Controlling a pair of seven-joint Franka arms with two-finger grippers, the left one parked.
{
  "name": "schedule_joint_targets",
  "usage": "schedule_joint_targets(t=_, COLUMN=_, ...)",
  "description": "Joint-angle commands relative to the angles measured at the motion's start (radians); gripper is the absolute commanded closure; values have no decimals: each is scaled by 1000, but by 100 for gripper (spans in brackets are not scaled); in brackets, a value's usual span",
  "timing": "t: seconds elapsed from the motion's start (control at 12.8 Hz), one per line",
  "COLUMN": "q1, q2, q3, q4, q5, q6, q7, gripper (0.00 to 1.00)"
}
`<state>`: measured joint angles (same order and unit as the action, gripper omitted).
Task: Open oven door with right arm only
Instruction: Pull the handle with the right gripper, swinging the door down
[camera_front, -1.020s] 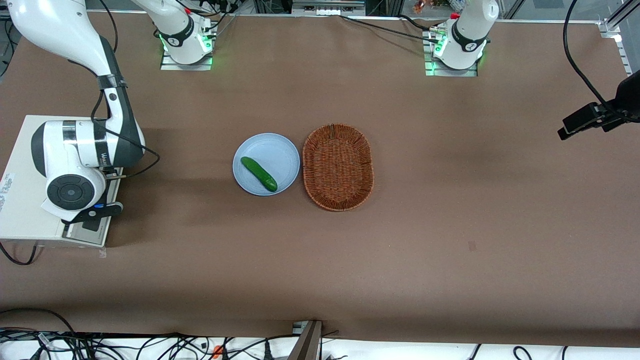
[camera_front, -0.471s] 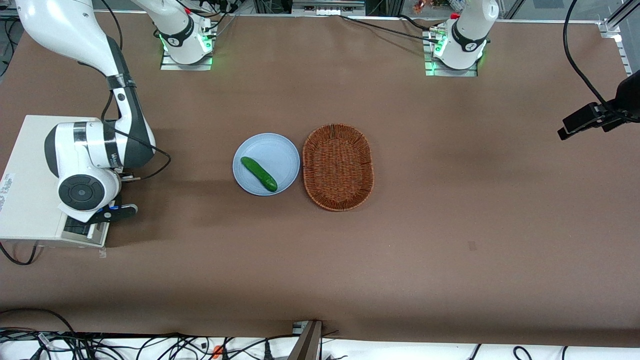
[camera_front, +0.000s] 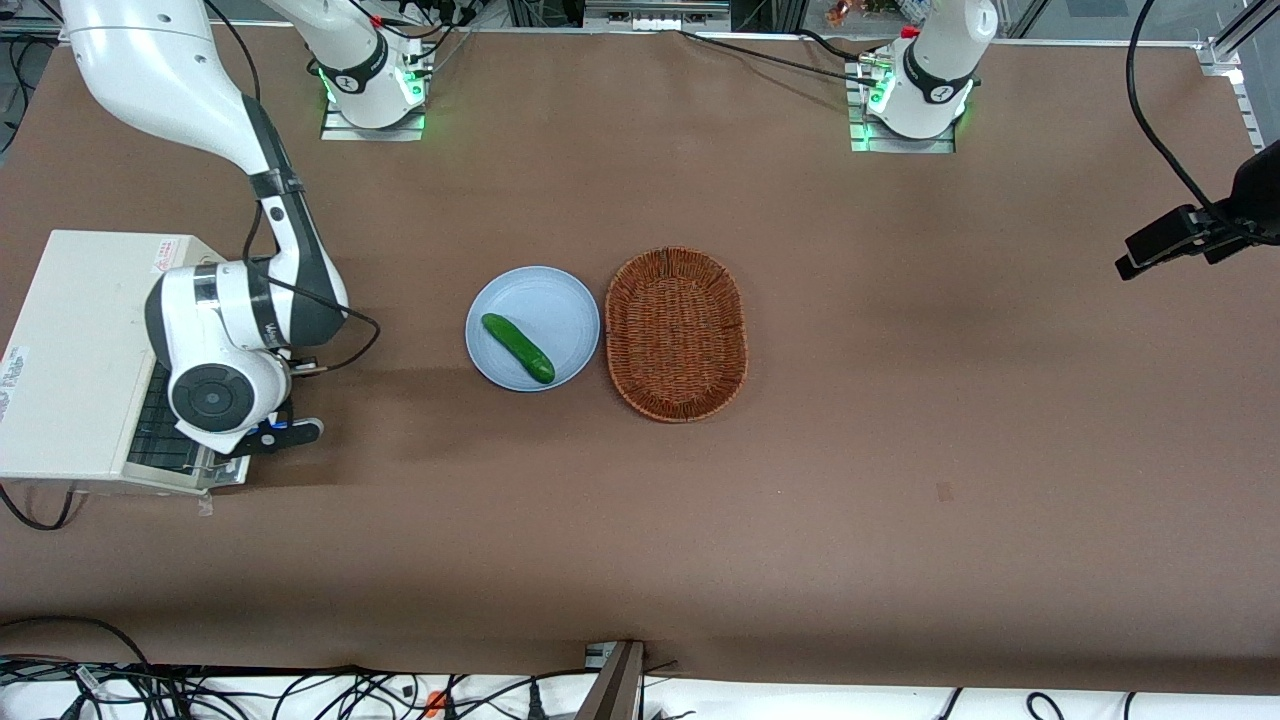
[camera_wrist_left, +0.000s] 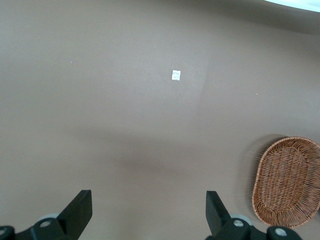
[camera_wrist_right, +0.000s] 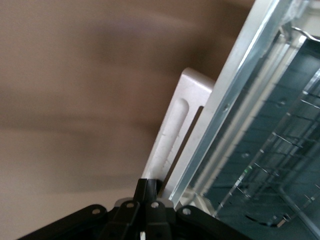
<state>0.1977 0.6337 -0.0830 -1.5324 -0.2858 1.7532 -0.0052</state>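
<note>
Since a second ago we see our gripper (camera_front: 262, 447) carried away from the oven (camera_front: 75, 350) toward the plate (camera_front: 533, 328), and the door (camera_front: 180, 440) swung further down with it, baring the rack. In the wrist view our fingers (camera_wrist_right: 148, 192) are pressed together on the door's handle (camera_wrist_right: 175, 127), with the shiny inner frame (camera_wrist_right: 235, 95) tilted alongside and the wire rack (camera_wrist_right: 270, 165) showing past it. We judge the door partly open, perhaps half way, with the rest of the swing down toward the table (camera_front: 640, 520) still left. From the grip outward, the door's free edge hangs just over bare table; the plate with its cucumber (camera_front: 518, 348) and the basket (camera_front: 677, 333) lie well apart, so the arm (camera_front: 225, 330) has open room to finish. The oven sits at the working arm's end of the table.
</note>
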Motion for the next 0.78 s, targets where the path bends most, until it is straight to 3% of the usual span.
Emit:
schedule_joint_targets(t=0.0, q1=-34, q2=84, q3=-38, q4=1, q5=-58, q6=72, q7=-19, gripper=100)
schedule_joint_targets(t=0.39, q1=-34, q2=138, q3=-38, q4=1, q5=-58, q6=101, q7=-19, gripper=100)
schedule_joint_targets(t=0.71, q1=-34, q2=146, q3=-38, q4=1, q5=-3, q6=109, q7=-16, gripper=100)
